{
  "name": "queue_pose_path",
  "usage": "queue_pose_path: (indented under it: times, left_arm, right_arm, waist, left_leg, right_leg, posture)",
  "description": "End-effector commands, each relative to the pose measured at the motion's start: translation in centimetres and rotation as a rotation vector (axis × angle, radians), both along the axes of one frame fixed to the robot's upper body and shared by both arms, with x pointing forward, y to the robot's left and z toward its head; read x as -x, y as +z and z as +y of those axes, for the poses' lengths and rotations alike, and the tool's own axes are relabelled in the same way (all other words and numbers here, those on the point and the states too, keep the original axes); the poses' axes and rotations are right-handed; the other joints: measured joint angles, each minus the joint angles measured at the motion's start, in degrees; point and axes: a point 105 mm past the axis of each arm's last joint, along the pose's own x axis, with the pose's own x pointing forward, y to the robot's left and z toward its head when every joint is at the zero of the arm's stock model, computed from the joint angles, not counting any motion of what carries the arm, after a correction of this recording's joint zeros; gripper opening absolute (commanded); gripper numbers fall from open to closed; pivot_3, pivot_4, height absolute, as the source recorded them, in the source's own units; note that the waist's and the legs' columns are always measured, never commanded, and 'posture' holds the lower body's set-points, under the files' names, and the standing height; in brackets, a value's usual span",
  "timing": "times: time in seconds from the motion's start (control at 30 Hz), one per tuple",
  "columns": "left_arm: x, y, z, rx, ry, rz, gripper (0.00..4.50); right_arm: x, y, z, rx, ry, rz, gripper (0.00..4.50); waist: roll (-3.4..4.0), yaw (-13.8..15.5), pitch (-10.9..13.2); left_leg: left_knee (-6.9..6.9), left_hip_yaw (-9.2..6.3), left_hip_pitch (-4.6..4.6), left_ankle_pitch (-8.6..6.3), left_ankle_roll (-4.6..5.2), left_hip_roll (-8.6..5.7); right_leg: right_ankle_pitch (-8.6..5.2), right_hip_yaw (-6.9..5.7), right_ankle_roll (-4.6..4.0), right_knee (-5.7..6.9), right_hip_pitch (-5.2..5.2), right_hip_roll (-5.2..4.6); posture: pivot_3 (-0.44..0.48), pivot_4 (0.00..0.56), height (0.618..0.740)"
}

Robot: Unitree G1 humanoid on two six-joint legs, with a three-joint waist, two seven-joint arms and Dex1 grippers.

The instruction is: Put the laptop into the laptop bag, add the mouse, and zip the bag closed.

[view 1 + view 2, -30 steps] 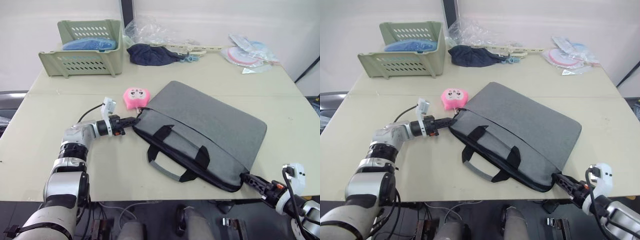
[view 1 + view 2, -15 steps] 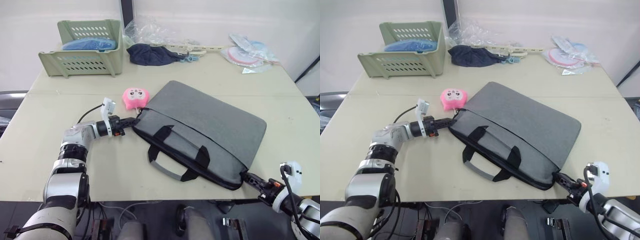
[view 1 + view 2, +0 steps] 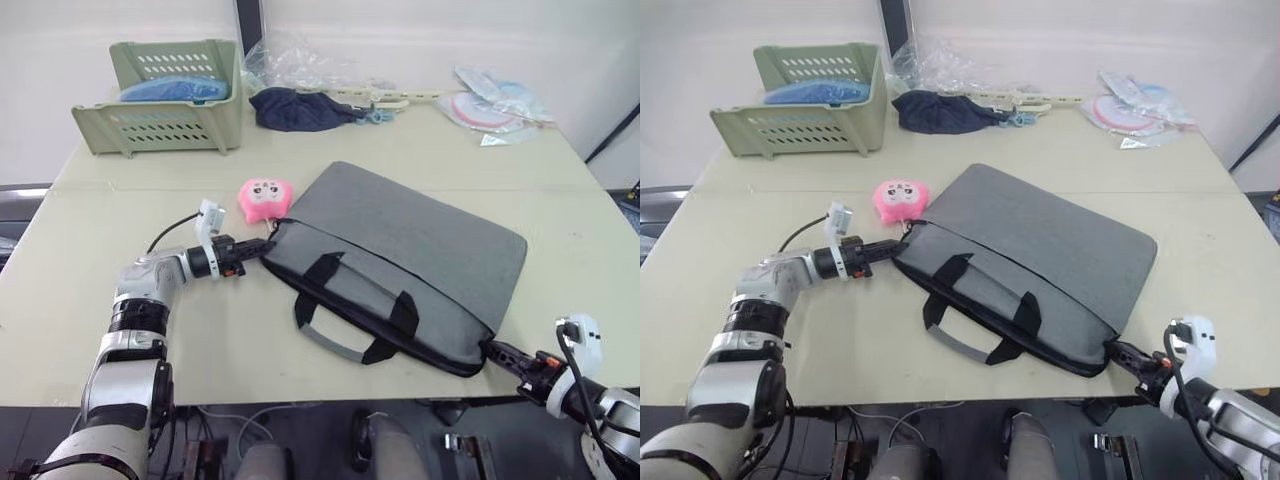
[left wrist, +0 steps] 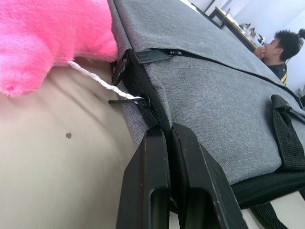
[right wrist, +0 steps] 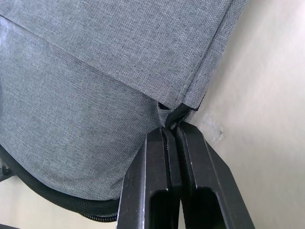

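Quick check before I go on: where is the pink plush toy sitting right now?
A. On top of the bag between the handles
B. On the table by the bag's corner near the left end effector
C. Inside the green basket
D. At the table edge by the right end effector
B: the pink plush toy lies on the table against the corner of the laptop bag that the left end effector reaches.
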Motion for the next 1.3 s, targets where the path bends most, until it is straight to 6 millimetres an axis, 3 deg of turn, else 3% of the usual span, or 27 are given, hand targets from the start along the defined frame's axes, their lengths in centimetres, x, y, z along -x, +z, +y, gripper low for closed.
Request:
queue_pose_path:
  times: [0.03,0.3,0.47,0.87,1.3]
  left_arm:
    - [1.4,-0.4,1.6,-0.031,0.041,0.029,0.00]
    - [5.2,0.3,3.0,-0.051,0.108,0.053,0.00]
    - [6.5,0.5,3.4,-0.058,0.146,0.063,0.00]
    - [7.3,0.7,3.7,-0.062,0.201,0.055,0.00]
    - [8.6,1.1,3.2,-0.060,0.201,0.065,0.00]
  right_arm:
    - [-0.7,0.3,-0.7,0.061,0.028,0.001,0.02]
    - [-4.7,2.6,-1.9,0.152,0.125,-0.052,0.02]
    - [-6.8,3.5,-1.5,0.178,0.174,-0.089,0.02]
    - [-10.2,5.1,0.7,0.216,0.272,-0.153,0.02]
    - [-11.8,5.4,0.7,0.243,0.289,-0.167,0.02]
  waist:
    - [0.00,0.1,0.0]
    - [0.33,-0.1,0.2]
    - [0.44,0.0,0.2]
    - [0.51,-0.1,0.3]
    - [0.61,0.0,0.3]
  left_leg:
    - [0.00,-0.02,0.00,0.00,0.00,0.00]
    - [0.01,0.12,0.02,-0.07,-0.12,0.14]
    - [0.02,0.09,-0.05,-0.07,-0.14,0.16]
    - [0.03,0.11,-0.12,-0.08,-0.17,0.16]
    - [0.03,0.10,-0.23,-0.09,-0.18,0.19]
  right_leg:
    - [0.00,-0.02,0.00,0.00,0.00,0.00]
    - [0.00,0.04,-0.01,0.00,-0.06,0.09]
    - [-0.01,-0.01,-0.02,0.00,-0.12,0.11]
    - [-0.01,-0.03,-0.02,-0.01,-0.17,0.14]
    - [-0.01,-0.08,-0.02,-0.12,-0.22,0.18]
  posture:
    - [0.000,0.150,0.740]
    - [0.000,0.150,0.740]
    - [0.000,0.150,0.740]
    - [0.000,0.150,0.740]
    - [0.000,0.150,0.740]
